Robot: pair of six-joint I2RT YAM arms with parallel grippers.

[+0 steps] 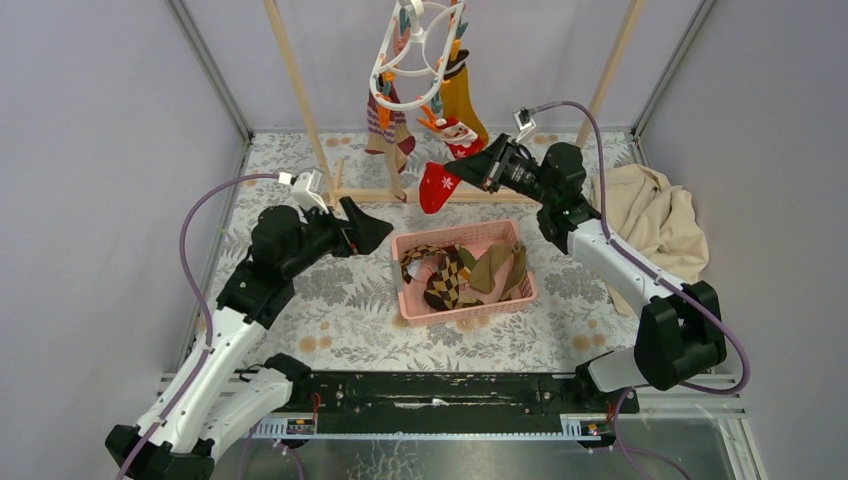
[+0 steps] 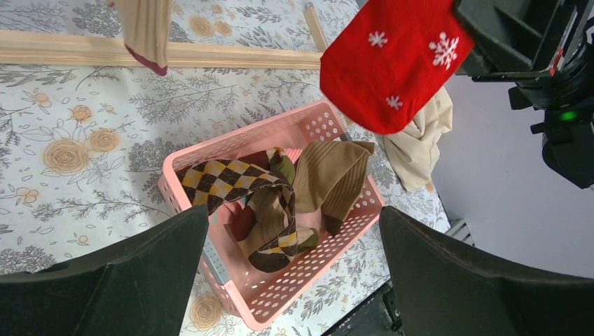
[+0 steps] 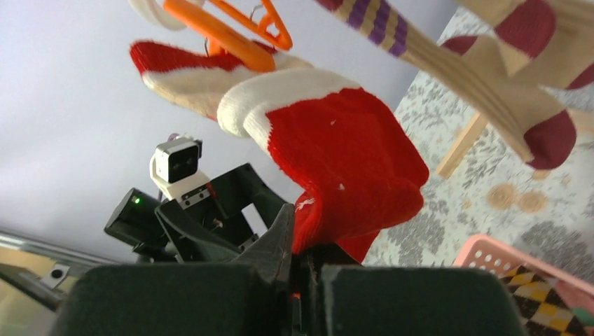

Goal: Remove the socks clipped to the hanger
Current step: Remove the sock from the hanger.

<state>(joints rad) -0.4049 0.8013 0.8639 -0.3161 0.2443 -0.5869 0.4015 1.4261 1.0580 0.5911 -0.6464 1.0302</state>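
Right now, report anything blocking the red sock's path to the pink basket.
Nothing visible does: only open air lies between the red sock and the pink basket. An orange clip pins its cuff; the right gripper is shut on its foot.

L pincer (image 1: pixel 381 231) gaping wide, arm raised; R pincer (image 1: pixel 461 174) clamped tight, arm stretched fwd

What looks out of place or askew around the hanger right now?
The hanger hangs tilted, its ring slanting. The red Santa sock is drawn out sideways: the right gripper is shut on its lower part while an orange clip holds the cuff. A beige cloth lies crumpled at the right.
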